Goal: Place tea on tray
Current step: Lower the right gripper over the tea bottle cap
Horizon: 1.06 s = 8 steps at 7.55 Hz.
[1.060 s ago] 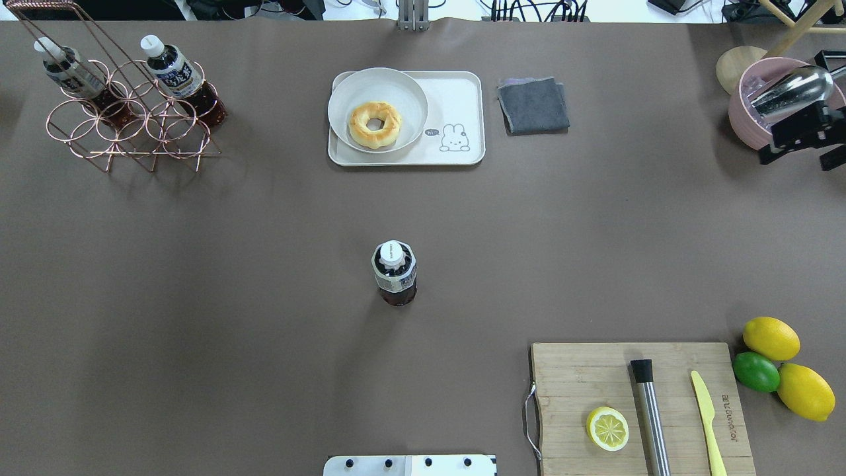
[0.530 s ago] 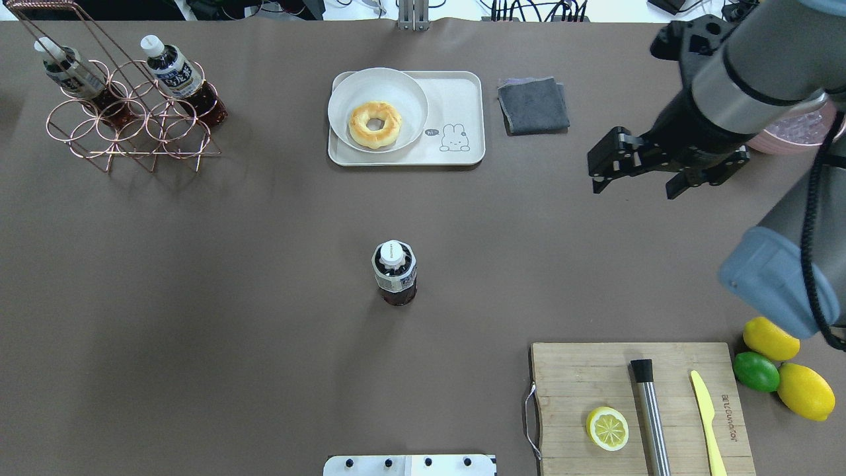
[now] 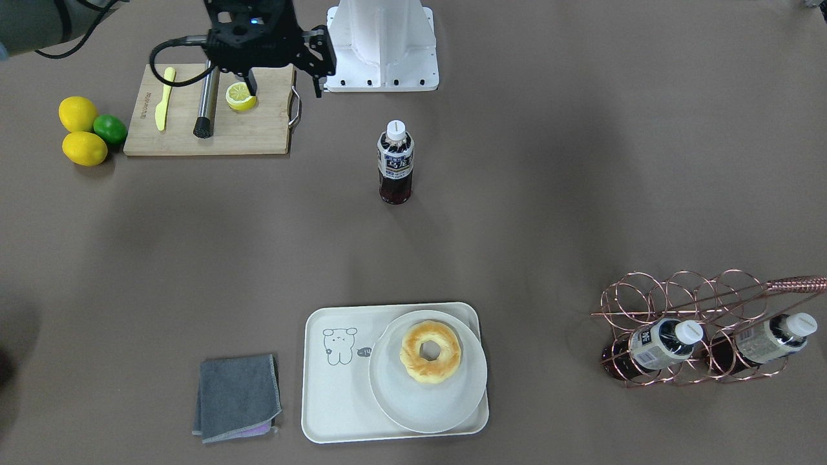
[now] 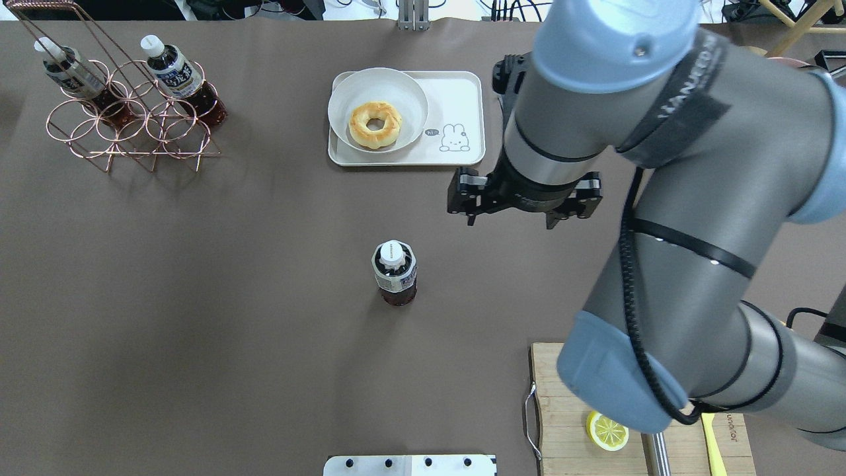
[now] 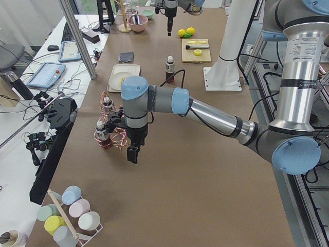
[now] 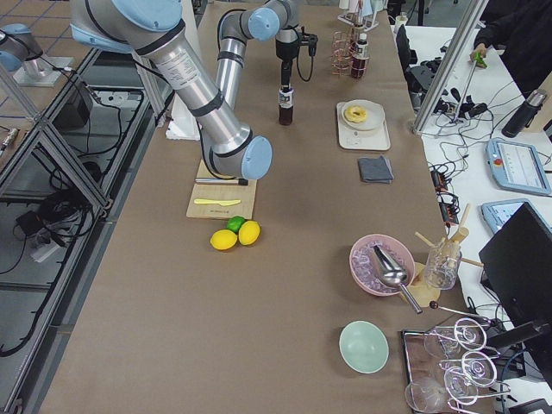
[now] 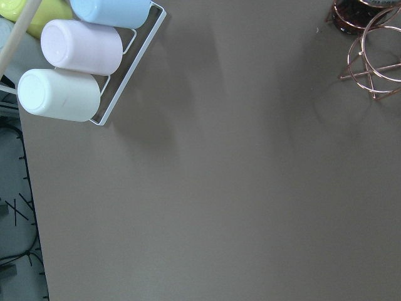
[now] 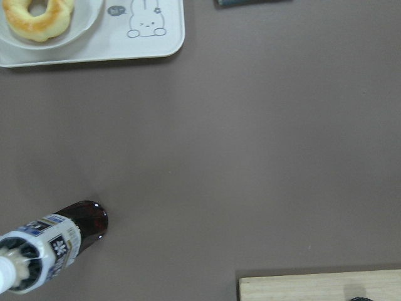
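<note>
The tea (image 4: 394, 272) is a small bottle of dark liquid with a white cap, standing upright in the middle of the table; it also shows in the front view (image 3: 395, 161) and the right wrist view (image 8: 53, 248). The cream tray (image 4: 459, 99) lies beyond it, and a round plate (image 4: 403, 92) with a doughnut (image 4: 375, 123) fills its left half. My right gripper (image 4: 509, 219) is open and empty, high above the table, right of and beyond the tea. My left gripper (image 5: 132, 153) hangs beside the copper rack; it is open.
Two alike bottles (image 4: 175, 69) lie in a copper wire rack (image 4: 132, 132) at the far left. A grey cloth (image 3: 238, 397) lies beside the tray. A cutting board (image 3: 258, 135) with half a lemon, a knife and a steel tool sits near the base, with lemons and a lime (image 3: 84, 129) beside it.
My right arm has swung in from the far right edge toward the table's middle, its gripper staying open. The tea and the tray have not moved.
</note>
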Tool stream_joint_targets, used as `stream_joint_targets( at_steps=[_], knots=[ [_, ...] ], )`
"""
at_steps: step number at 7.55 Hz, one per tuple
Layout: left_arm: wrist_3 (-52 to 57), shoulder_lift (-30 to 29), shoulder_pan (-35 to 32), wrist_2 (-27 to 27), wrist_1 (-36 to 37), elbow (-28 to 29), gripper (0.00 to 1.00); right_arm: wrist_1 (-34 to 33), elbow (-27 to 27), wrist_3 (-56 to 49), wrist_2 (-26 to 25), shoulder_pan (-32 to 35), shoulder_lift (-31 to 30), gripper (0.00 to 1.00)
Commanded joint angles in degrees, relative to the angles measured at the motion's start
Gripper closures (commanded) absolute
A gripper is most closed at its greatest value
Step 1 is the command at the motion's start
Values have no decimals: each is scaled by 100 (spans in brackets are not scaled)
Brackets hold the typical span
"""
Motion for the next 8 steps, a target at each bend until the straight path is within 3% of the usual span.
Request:
stream_joint_targets(
  at_steps=[1,4,8],
  knots=[
    [6,8,-28,-1,1,79,2,651,-870,454,-488,-549,520,0],
    [6,104,-37,-1,-244,184,3,917,-1661,507,-489,-611,1019,1],
    [6,105,-55,-1,-254,228,3,1310,-2075,628,-489,-761,1048,1]
  ],
)
